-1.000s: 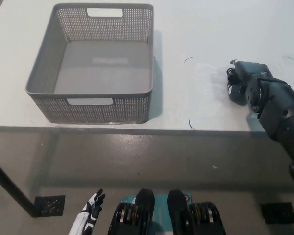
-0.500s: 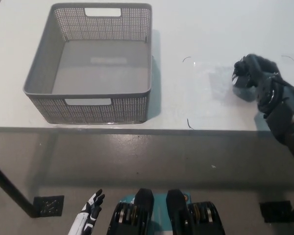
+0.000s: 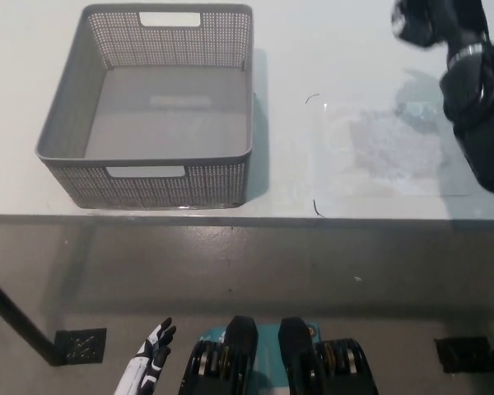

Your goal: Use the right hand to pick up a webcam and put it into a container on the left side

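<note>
Head view. The black right hand (image 3: pixel 428 23) is raised at the upper right of the picture, above the white table (image 3: pixel 346 58), with its fingers curled round a dark, blurred object that is judged to be the webcam (image 3: pixel 407 20) (its outline is too smeared to give a long axis). The webcam thus sits in the right hand, clear of the tabletop and well apart from the container. The grey perforated basket (image 3: pixel 62 156) stands at the table's left part, its opening upward and its interior bare, a handle slot in the near and the far wall. The deciding relation: the basket lies to the robot's left of the loaded hand, across an open stretch of table, so the carry must run leftward until the hand is above the rim. The white left hand (image 3: pixel 152 350) rests low at the lower left, below table level, fingers slightly spread, holding nothing.
</note>
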Robot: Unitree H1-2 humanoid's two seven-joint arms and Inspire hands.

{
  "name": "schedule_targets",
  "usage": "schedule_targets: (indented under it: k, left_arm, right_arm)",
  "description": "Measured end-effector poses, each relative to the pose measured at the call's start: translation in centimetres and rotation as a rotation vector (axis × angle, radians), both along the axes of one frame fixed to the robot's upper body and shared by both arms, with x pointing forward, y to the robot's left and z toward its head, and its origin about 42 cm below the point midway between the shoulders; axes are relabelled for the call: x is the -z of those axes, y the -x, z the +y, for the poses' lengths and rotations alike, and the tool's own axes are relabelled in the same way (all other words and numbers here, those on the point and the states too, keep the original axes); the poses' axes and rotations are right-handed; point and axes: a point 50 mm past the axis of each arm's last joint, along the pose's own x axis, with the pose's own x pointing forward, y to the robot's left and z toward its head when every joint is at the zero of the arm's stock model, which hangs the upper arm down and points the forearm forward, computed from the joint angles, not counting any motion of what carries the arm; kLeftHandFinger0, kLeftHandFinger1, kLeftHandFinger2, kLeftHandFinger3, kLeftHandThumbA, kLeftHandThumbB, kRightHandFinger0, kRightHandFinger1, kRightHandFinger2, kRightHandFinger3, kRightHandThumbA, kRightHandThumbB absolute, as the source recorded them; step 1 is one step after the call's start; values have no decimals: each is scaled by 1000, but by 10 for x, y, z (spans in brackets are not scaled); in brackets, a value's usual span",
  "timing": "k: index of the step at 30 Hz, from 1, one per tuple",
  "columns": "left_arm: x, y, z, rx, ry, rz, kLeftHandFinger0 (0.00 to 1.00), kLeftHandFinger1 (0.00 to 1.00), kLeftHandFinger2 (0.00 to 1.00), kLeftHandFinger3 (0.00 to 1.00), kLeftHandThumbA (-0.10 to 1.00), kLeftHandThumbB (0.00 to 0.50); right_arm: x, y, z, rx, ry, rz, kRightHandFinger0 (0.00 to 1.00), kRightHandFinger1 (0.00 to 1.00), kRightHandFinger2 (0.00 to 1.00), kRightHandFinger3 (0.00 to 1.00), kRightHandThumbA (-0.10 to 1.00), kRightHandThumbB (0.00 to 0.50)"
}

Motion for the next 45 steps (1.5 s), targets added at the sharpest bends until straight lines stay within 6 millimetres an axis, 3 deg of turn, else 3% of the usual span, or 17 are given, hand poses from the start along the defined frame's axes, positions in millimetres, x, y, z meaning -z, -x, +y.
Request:
schedule_targets:
  k: [5, 11, 16, 21, 22, 23, 25, 27, 29, 32, 35, 40, 45]
  left_arm:
    - [0, -1, 0, 1, 0, 0, 1000, 1000, 1000, 1000, 1000, 500]
    - [0, -2, -2, 9, -1, 1, 1000, 1000, 1000, 1000, 1000, 500]
    - [1, -2, -4, 16, 1, 5, 1000, 1000, 1000, 1000, 1000, 500]
    - [0, -5, -4, 20, 2, 2, 1000, 1000, 1000, 1000, 1000, 500]
    - [0, -6, -4, 21, 4, 1, 1000, 1000, 1000, 1000, 1000, 500]
    - [0, -7, -4, 21, 5, 1, 1000, 1000, 1000, 1000, 1000, 500]
    - [0, -7, -4, 20, 8, 2, 1000, 1000, 1000, 1000, 1000, 500]
    - [1, -7, -4, 20, 10, 4, 1000, 1000, 1000, 1000, 1000, 500]
    - [1, -7, -5, 21, 10, 4, 1000, 1000, 1000, 1000, 1000, 500]
    - [0, -9, -6, 25, 10, 1, 1000, 1000, 1000, 1000, 1000, 497]
    - [-2, -12, -7, 30, 8, -6, 1000, 1000, 1000, 1000, 1000, 500]
    - [-2, -13, -7, 35, 3, -8, 1000, 1000, 1000, 1000, 1000, 500]
    - [-2, -13, -7, 35, 2, -8, 1000, 1000, 1000, 1000, 1000, 494]
  right_arm:
    - [-36, 0, 28, -58, -39, -67, 0, 358, 767, 892, -100, 174]
    - [-68, 7, 99, -196, -77, -115, 0, 355, 784, 896, -100, 181]
    - [-70, 20, 160, -301, -97, -101, 0, 294, 720, 799, -100, 209]
    - [-54, 30, 204, -369, -105, -50, 0, 286, 699, 727, -100, 257]
    - [-49, 31, 210, -376, -107, -35, 0, 270, 664, 622, -100, 277]
    - [-45, 32, 215, -381, -107, -23, 0, 245, 631, 542, -100, 264]
    - [-36, 34, 225, -390, -107, 6, 7, 307, 675, 608, -100, 229]
    - [-27, 36, 233, -402, -106, 32, 0, 300, 668, 611, -100, 224]
    - [-18, 38, 239, -406, -106, 57, 0, 291, 714, 739, -100, 192]
    - [-3, 39, 248, -410, -112, 108, 0, 393, 826, 900, -100, 182]
    - [13, 42, 255, -417, -121, 152, 0, 432, 841, 916, -100, 173]
    - [38, 43, 257, -404, -131, 227, 0, 342, 753, 767, -100, 178]
    - [76, 44, 245, -371, -141, 319, 0, 366, 772, 788, -100, 184]
